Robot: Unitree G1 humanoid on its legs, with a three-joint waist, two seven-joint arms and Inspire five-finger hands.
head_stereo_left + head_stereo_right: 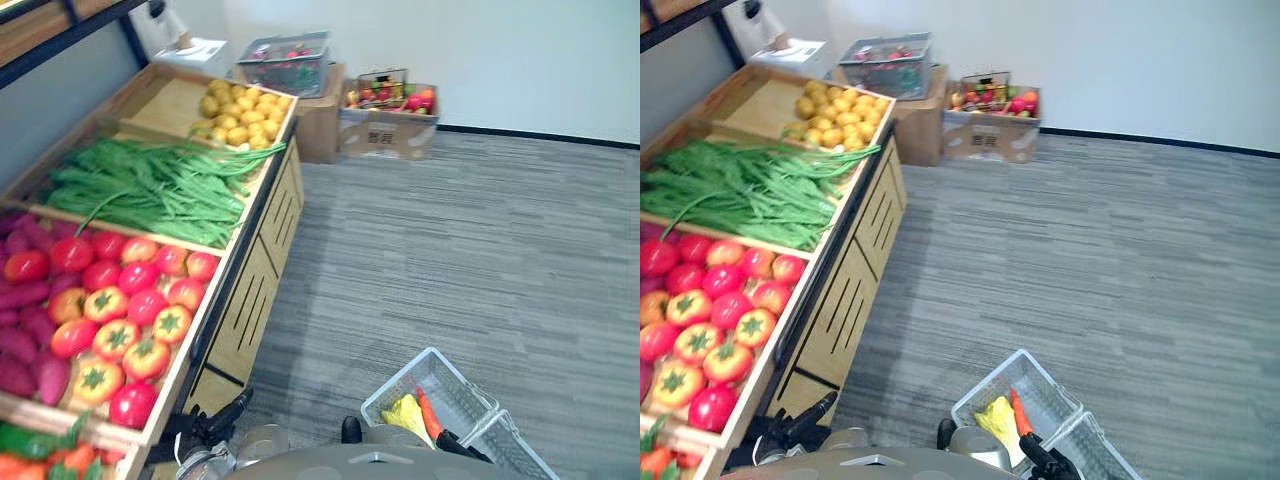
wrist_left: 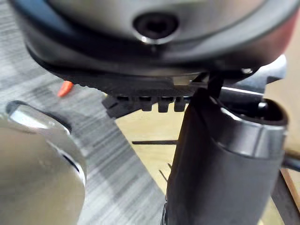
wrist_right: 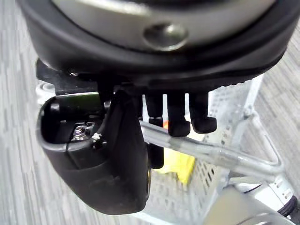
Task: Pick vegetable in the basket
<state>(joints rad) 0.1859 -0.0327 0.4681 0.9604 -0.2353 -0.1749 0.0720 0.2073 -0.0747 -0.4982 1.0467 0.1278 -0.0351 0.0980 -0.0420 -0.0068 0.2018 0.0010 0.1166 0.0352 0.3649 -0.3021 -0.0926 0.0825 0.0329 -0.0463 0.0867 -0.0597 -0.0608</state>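
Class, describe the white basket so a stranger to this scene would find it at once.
From the wooden produce stand on the robot's left, cross the grey carpet to its right side. There the right hand grips the white basket by its handle. Unlike the boxes by the far wall, it is white mesh holding a yellow item and an orange one.

Along the left runs the bench (image 1: 255, 215), potatoes (image 1: 235, 115) in its far compartment, long greens (image 1: 150, 190) in the next and tomatoes (image 1: 120, 300) nearer still, with cardboard boxes (image 1: 385, 125) behind its far end by the wall and a basket (image 1: 440, 375) holding a carrot (image 1: 428, 412) at the near right.
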